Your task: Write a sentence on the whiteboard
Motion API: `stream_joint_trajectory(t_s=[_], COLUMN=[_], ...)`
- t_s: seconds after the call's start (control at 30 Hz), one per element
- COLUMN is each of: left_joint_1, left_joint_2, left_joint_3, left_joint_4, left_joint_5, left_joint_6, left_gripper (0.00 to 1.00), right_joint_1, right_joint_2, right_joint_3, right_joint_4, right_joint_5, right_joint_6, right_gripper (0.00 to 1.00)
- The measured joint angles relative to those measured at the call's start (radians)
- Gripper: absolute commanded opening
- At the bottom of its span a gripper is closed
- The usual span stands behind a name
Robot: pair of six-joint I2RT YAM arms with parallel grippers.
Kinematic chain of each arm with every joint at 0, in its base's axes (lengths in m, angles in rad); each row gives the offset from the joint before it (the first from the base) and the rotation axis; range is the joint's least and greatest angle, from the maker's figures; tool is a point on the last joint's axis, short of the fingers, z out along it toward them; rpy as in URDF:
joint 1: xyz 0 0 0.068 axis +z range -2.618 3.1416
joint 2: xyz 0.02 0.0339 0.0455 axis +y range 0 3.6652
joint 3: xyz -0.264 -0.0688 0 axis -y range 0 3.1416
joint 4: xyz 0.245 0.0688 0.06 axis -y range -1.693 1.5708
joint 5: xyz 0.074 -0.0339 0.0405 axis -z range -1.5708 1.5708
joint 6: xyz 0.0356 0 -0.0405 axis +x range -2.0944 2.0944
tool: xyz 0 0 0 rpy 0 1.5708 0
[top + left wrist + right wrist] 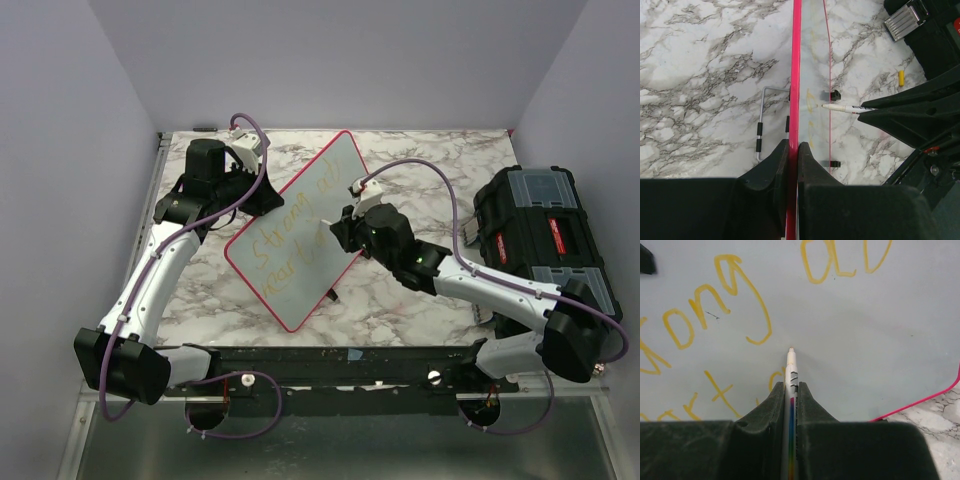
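The writing step was under way, judging from the board. The whiteboard lay across the middle of the top view, slanting from upper right to lower left, and the sentence already ran in two yellow-orange lines over its pale face. The left gripper was closed on the board's red rim, which showed edge-on up the centre of the left wrist view, apparently steadying it. The right gripper was clamped on a white marker. Its tip pointed at a bare patch just below the looped tail of a first-line letter and to the right of the second line's last strokes. The next move seemed to call for setting the tip down beside those strokes and drawing the next letter with light, even pressure while the left arm held the board steady (a slip of the rim would smear the line). Whether the tip actually touched the surface could not be told. The words ran off the left and upper edges of the right wrist view, and in the top view the letters were small and faint, so the text could not be read whole. A small yellow piece on the marble tabletop, upper right of the left wrist view, was too small to identify.
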Motion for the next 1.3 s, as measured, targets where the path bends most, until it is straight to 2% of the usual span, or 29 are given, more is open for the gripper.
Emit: stream_joint_trajectory(t_s=[0.57,1.0,1.3], left_joint_1=[0.0,0.0,-0.002], left_joint_2=[0.0,0.0,-0.001], left_joint_3=[0.0,0.0,0.0], left_joint_4=[-0.006,-0.006,-0.005], left_joint_5=[-0.003,-0.003,-0.003], left_joint_6=[0.0,0.0,0.0], left_gripper=[0.0,0.0,0.0], right_joint_1=[0.0,-0.005,-0.005], right_joint_2=[0.019,-0.027,-0.031], right_joint_3=[-0.007,-0.152,-0.162], right_joint_4=[0.026,0.037,0.028], right_joint_5=[-0.021,-0.056,-0.042], right_joint_6=[0.011,0.04,0.04], right_gripper=[0.01,0.01,0.01])
